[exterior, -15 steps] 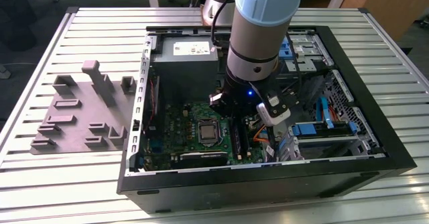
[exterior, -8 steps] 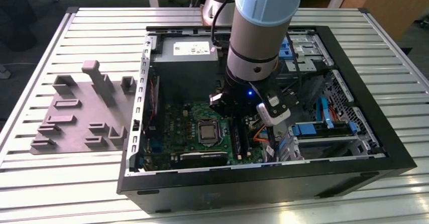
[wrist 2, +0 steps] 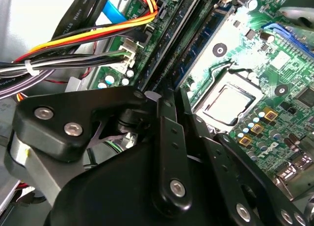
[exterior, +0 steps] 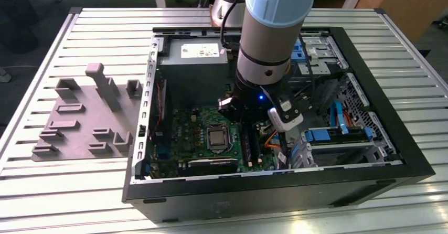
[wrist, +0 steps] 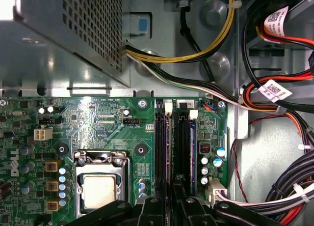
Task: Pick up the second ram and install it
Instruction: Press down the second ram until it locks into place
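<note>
In the exterior view my gripper (exterior: 246, 131) reaches down into the open computer case (exterior: 392, 155), over the memory slots on the green motherboard (exterior: 185, 134). The second ram (wrist: 168, 152), a thin dark stick, stands on edge along one long black slot and runs in between my fingers (wrist: 154, 209). In the second wrist view the same stick (wrist 2: 171, 44) leads away from the gripper (wrist 2: 164, 96), whose jaws are drawn close onto it. Another stick (wrist: 193, 147) sits in a slot beside it.
The processor socket (wrist: 100, 186) lies close beside the slots. Bundled cables (wrist: 274, 88) and a drive cage (exterior: 336, 137) crowd the other side. The power supply (exterior: 199, 50) fills the case's far end. A grey plastic fixture (exterior: 84, 118) stands on the table at the exterior view's left.
</note>
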You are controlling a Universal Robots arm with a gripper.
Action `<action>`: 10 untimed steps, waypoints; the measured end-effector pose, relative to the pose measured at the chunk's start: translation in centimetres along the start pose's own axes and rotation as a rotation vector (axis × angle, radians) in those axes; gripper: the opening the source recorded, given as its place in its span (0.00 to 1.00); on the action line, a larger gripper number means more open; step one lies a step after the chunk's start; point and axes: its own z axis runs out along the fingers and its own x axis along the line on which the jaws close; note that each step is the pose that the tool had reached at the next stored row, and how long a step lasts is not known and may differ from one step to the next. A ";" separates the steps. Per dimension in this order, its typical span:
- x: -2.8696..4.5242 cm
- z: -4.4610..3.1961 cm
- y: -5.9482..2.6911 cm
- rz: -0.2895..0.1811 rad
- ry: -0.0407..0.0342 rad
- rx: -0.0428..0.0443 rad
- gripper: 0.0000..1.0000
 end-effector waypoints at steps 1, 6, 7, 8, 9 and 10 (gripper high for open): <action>0.00 0.00 0.00 0.000 0.0000 0.0000 0.21; 0.01 -0.56 0.00 0.000 0.0000 0.0001 0.21; 0.01 -0.89 0.00 0.000 0.0000 0.0001 0.21; 0.02 -1.20 0.00 0.000 -0.0001 -0.0001 0.21; 0.02 -1.53 0.00 0.000 0.0000 0.0000 0.21; 0.03 -1.90 -0.01 0.000 0.0000 0.0000 0.21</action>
